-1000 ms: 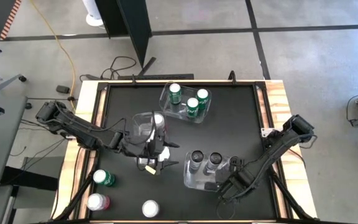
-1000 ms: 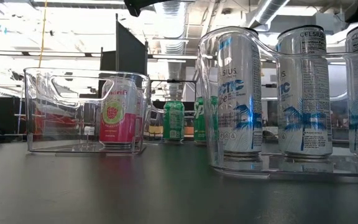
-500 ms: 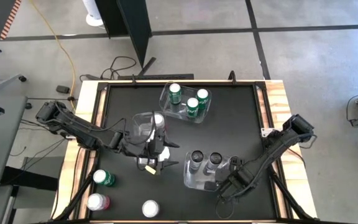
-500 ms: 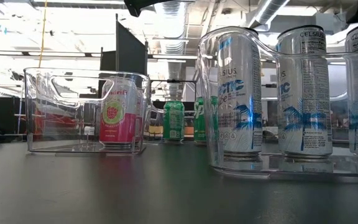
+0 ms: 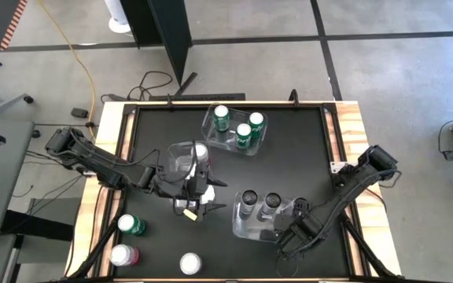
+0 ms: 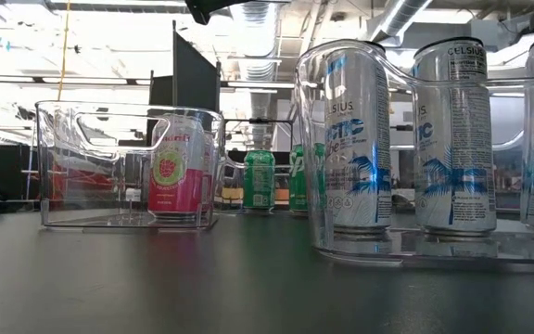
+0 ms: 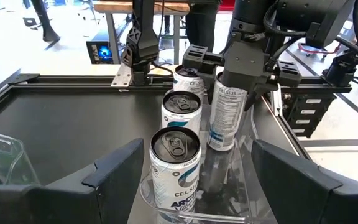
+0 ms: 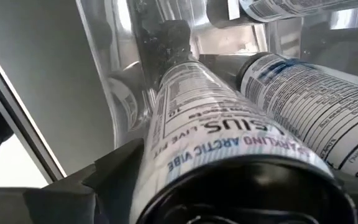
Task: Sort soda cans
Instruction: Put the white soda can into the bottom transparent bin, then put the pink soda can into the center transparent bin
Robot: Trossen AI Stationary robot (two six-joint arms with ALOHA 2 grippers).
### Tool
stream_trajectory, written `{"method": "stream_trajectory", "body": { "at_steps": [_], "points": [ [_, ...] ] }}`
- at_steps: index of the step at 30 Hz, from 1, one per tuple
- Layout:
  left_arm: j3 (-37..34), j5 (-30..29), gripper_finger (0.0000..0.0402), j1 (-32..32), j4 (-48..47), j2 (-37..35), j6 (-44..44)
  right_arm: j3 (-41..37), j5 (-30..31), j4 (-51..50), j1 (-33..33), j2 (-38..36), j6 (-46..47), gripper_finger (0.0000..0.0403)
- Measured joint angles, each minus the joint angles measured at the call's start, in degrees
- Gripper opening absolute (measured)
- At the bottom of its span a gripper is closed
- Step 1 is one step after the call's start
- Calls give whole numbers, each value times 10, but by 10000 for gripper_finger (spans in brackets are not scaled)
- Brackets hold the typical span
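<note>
A clear bin [image 5: 250, 228] at the near right holds several silver-and-blue soda cans [image 7: 174, 155]. My right gripper [image 7: 241, 78] points down over the bin. It is open, with its fingers either side of the upper part of one upright can [image 7: 227, 118], [image 8: 229, 130]; that can's base is down in the bin. My left gripper [image 5: 197, 209] hovers open and empty mid-table, facing that bin. A far bin [image 5: 211, 134] holds three green cans [image 5: 244, 132]. A middle bin [image 5: 181, 161] holds one pink can [image 6: 174, 172].
Three loose cans stand at the near left corner: a green one [image 5: 130, 226], a pink one [image 5: 123, 255] and a silver-topped one [image 5: 190, 263]. The black table has raised wooden side rails [image 5: 108, 157]. Bare tabletop lies between the bins.
In the low view the rightmost silver can in the near bin has shifted a little to the right and sunk slightly. My left arm has stayed in place; my right arm has shifted slightly to the right.
</note>
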Motion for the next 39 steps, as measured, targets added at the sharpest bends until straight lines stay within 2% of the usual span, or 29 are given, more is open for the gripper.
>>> {"method": "stream_trajectory", "body": {
  "at_steps": [17,27,32,39],
  "points": [
    [0,15,290,0,-10,0,11,65,25,-80,4,1,-4,326],
    [0,15,290,8,-25,0,23,147,62,-110,17,0,-49,326],
    [0,15,290,21,-45,-7,17,197,117,-116,23,-1,-93,326],
    [0,-18,290,17,-164,-47,-55,248,201,-105,21,-1,-176,326]
  ]
}}
